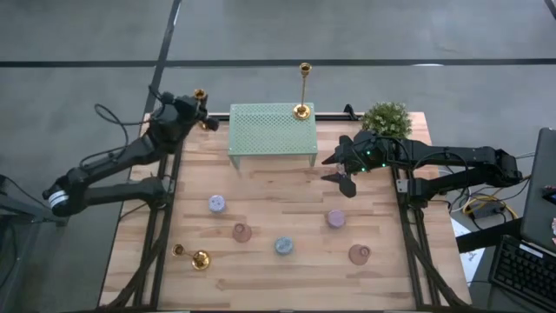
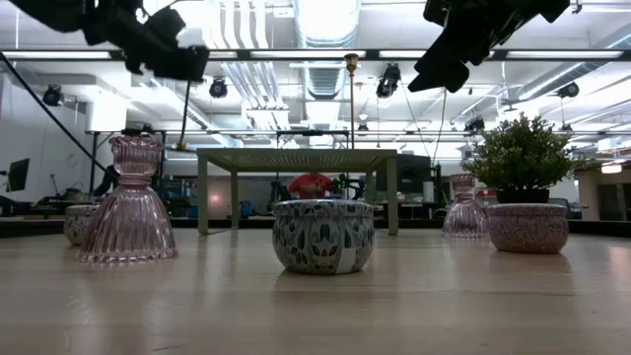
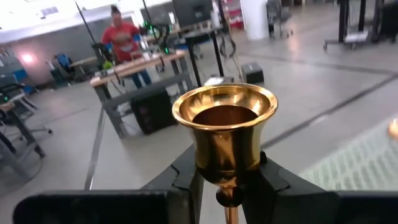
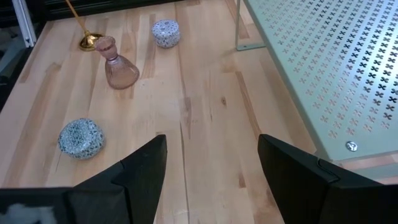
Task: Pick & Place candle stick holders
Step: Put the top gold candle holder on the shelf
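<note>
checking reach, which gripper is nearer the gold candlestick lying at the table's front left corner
Left, by a small margin. The left gripper is at the far left corner, shut on another candlestick; the lying candlestick is straight down that side. The right gripper hovers mid-right, diagonally across.

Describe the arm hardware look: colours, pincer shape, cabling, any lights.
Both arms are black, jointed links. The left arm has a white band at its elbow and a loose black cable looping beside it. The right arm shows small green lights near its wrist. The right pincer has two broad, flat, matte black fingers.
</note>
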